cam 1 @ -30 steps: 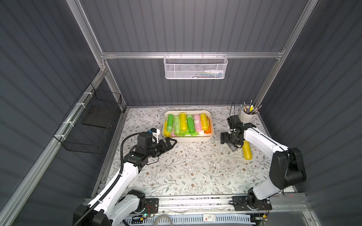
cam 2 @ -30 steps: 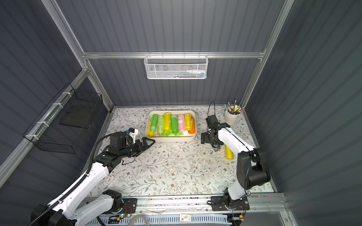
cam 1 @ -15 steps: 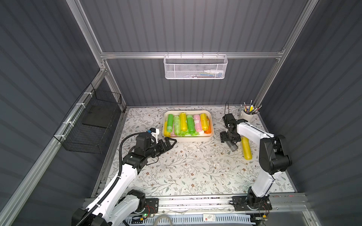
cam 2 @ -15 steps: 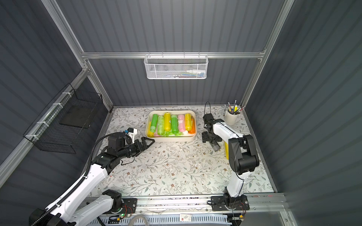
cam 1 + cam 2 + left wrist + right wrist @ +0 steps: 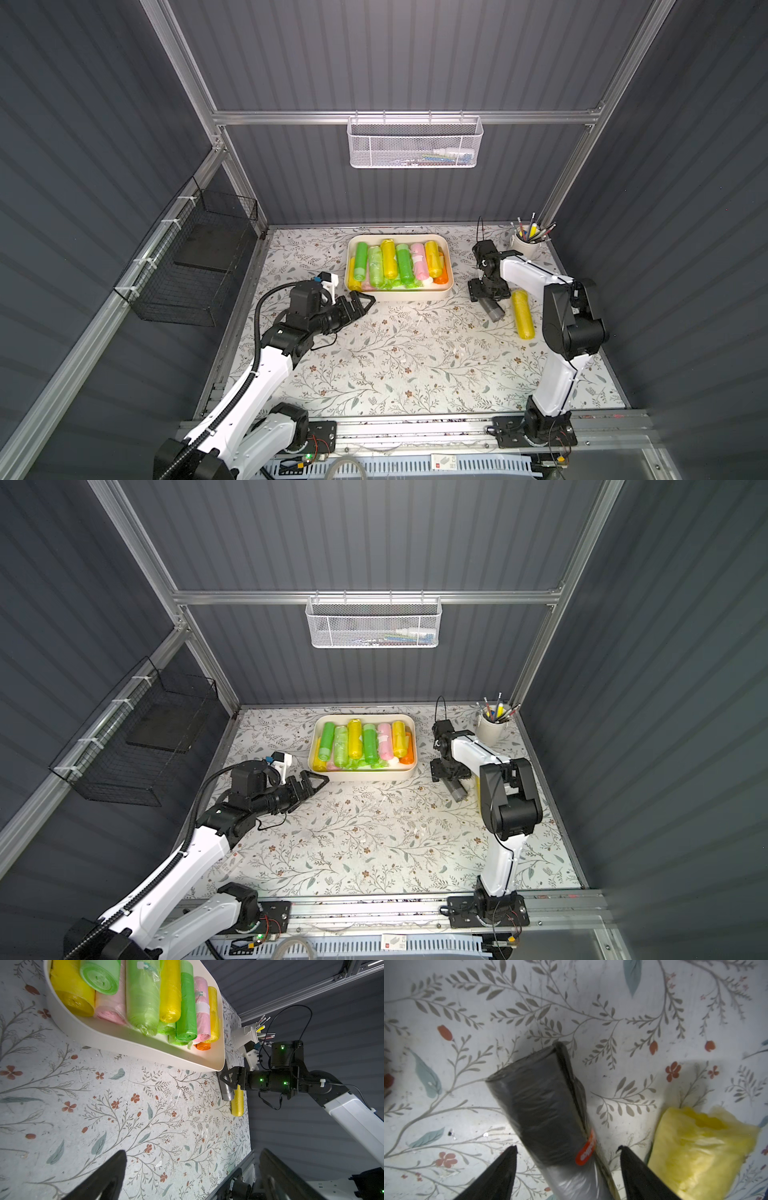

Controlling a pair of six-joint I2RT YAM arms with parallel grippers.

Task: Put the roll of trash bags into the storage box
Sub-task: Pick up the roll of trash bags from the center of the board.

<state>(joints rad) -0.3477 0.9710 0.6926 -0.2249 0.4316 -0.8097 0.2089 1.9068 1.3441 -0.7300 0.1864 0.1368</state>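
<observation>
tool on right (image 5: 566, 1148) spread astride grey roll (image 5: 537, 1101), yellow roll (image 5: 695, 1147) beside, left tool (image 5: 368, 303) spread near storage box (image 5: 399, 296)

- Grey roll (image 5: 550, 1113): its near end runs off the right wrist view's edge.
- Yellow roll (image 5: 695, 1147) beside it: likewise cut off there.
- White mesh basket (image 5: 413, 143): contents too small to tell.

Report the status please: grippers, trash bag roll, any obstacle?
Left gripper open, empty, beside the box. Right gripper open, astride the grey roll on the table. Yellow roll close alongside.
</observation>
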